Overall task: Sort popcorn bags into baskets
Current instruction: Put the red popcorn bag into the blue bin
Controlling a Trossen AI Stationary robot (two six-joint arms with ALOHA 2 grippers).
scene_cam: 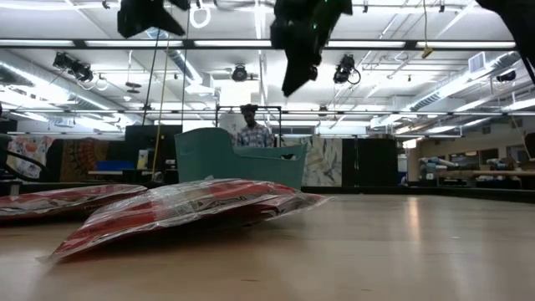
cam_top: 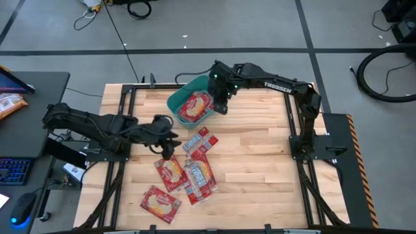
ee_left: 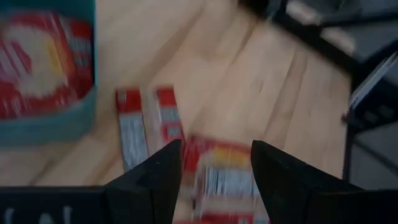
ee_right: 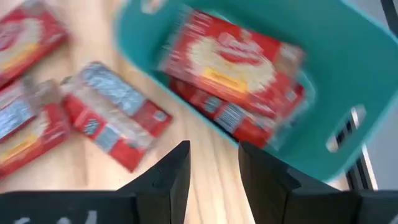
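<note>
Lower centre of the high view: loose popcorn bags [cam_top: 185, 174] lie scattered on the wooden table [cam_top: 260, 175], some overlapping. Just above them, the left gripper [cam_top: 166, 151] hangs over the nearest packets, its arm reaching in low from the left edge, elbow folded; its fingers [ee_left: 152, 180] stand apart, nothing between them. Farther up, centre frame, the teal basket [cam_top: 177, 103] holds at least two bags [ee_right: 233, 62]. The right gripper [cam_top: 221, 106] sits at the basket's right rim, arm stretched in from the upper right; fingers apart, empty. In the low view, a person [scene_cam: 251, 130] stands beyond the table.
</note>
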